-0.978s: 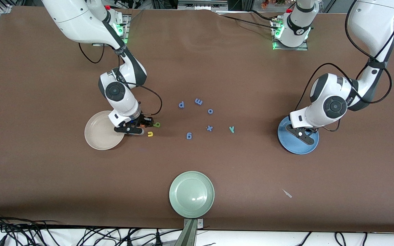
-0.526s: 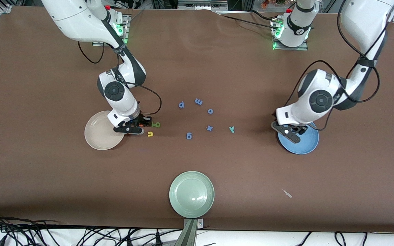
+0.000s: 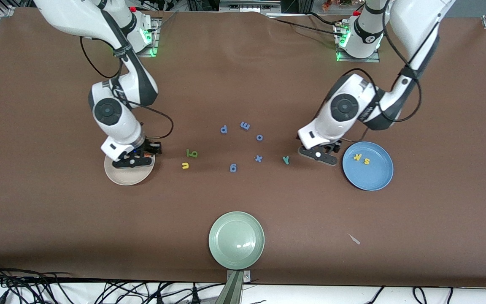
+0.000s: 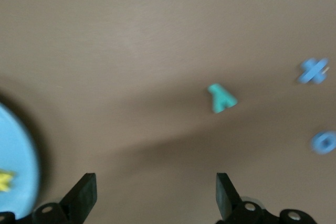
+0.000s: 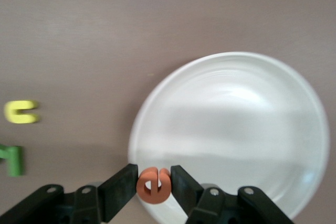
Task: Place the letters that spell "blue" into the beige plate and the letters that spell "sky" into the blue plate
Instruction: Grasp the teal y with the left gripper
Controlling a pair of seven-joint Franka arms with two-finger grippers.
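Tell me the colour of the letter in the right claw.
Orange; the small foam letter e shows best in the right wrist view.

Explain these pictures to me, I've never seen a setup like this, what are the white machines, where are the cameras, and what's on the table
The two white machines are robot arms bolted along one edge of a brown table. The wide picture comes from a high camera facing them; the other two come from cameras on each arm's wrist.

On the table lie small foam letters and three plates. The blue plate already holds a yellow s and yellow k. The beige plate has nothing lying in it. A pale green plate sits nearest the front camera.

The right end effector is over the beige plate's rim, pinching an orange e. The left end effector is open, over the table between the blue plate and a teal y. A green b, a yellow u and five blue letters lie in the middle.
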